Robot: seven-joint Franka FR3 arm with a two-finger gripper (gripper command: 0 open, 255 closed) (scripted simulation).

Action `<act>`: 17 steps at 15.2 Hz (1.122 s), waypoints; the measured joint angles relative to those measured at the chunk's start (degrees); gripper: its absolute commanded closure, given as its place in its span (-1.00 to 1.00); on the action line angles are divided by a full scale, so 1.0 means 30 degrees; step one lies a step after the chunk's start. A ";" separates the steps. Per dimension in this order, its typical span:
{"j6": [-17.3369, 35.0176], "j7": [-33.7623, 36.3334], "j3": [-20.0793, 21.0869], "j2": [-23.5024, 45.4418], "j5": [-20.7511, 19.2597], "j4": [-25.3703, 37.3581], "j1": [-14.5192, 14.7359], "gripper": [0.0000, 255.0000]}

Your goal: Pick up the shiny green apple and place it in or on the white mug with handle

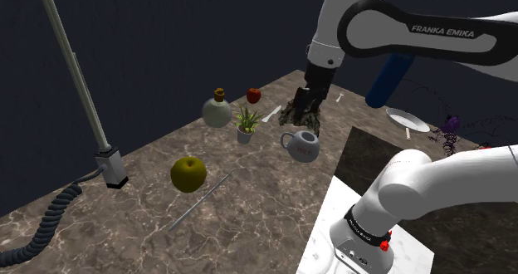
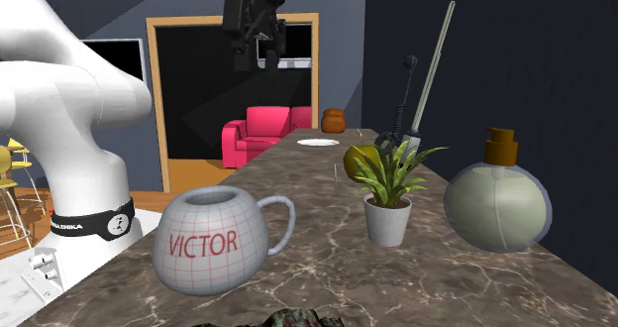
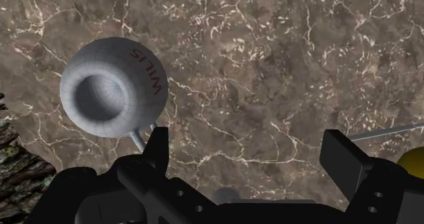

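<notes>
Progress stands at zero, by my reading; no step of the task shows as done. The apple (image 1: 188, 173), drawn a yellowish green, sits untouched on the marble counter (image 1: 124, 222), toward the shoulder view's left and well apart from the mug (image 1: 301, 145); a thin grey rod (image 1: 199, 199) lies on the counter just beside it.

The mug is pale and round-bodied, with a handle and red lettering; it stands upright, and the wrist view looks down into its mouth and finds nothing inside.

The gripper (image 3: 250, 155) hangs high above the counter, nearer the mug than the apple; its two black fingers stand wide apart with only bare marble between them, so it carries nothing. In the wrist view a sliver of the apple peeks out beyond one finger, off to the side opposite the mug.

Everything is left to do, I judge: swing across to the apple, come down over it, close on it, lift, carry it back over the mug and let go. The apple is round and smooth, so a grip off its middle could let it roll or slip; it also looks about as wide as the mug's mouth, so it may end up resting on the rim rather than dropping in.

A potted plant (image 1: 246, 123), a round flask (image 1: 217, 110) with a stopper and a red apple (image 1: 254, 95) stand near the mug; the carry back should pass clear of them.
</notes>
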 measured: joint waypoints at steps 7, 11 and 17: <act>0.2413 0.3996 0.3468 0.2986 0.0997 0.1295 0.0615 -1.00; 0.3677 0.6267 0.5293 0.5181 0.0755 0.2525 0.0616 -1.00; 0.4981 1.0064 0.7895 0.9078 -0.0916 0.5148 0.0368 -1.00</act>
